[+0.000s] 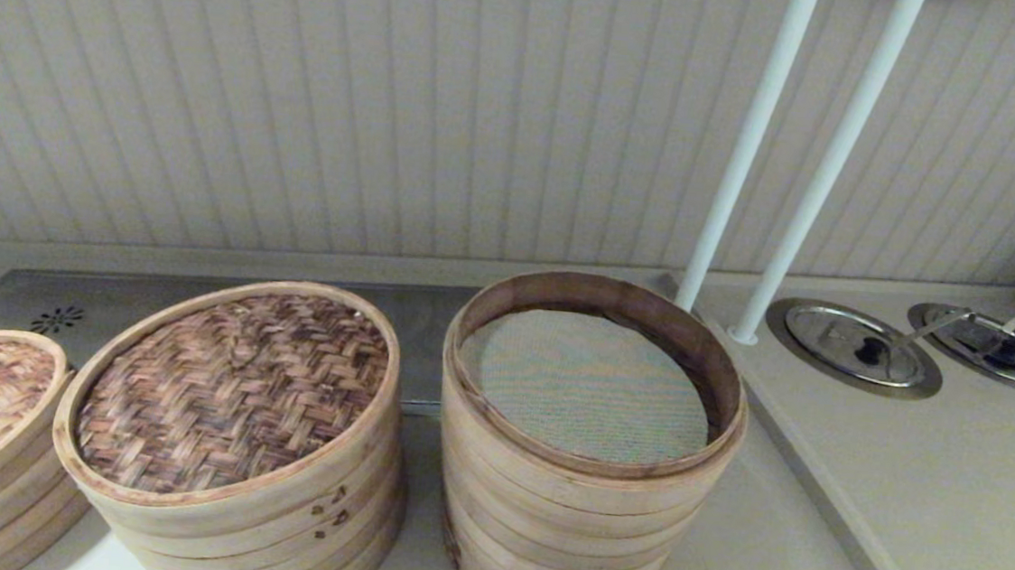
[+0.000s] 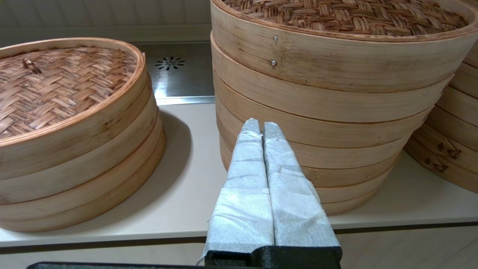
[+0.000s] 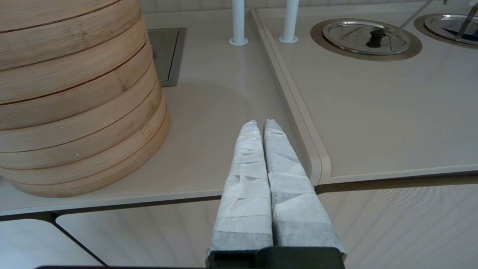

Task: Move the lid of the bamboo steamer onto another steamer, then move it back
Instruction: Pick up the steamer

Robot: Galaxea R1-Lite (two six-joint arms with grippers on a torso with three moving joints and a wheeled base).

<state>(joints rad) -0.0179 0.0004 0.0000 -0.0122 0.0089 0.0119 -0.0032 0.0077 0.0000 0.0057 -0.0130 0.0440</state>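
Bamboo steamer lids top two of three steamers; both hands clenched, empty.

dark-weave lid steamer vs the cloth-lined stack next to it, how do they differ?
The shorter bamboo steamer in the middle is closed by the round dark brown woven bamboo lid; the taller stack of pale bamboo rings to its right stands open, showing grey-green mesh cloth. The shorter one has dark specks on its side; some show low on the taller one too. Both are round, of banded pale bamboo, and stand on the beige counter.
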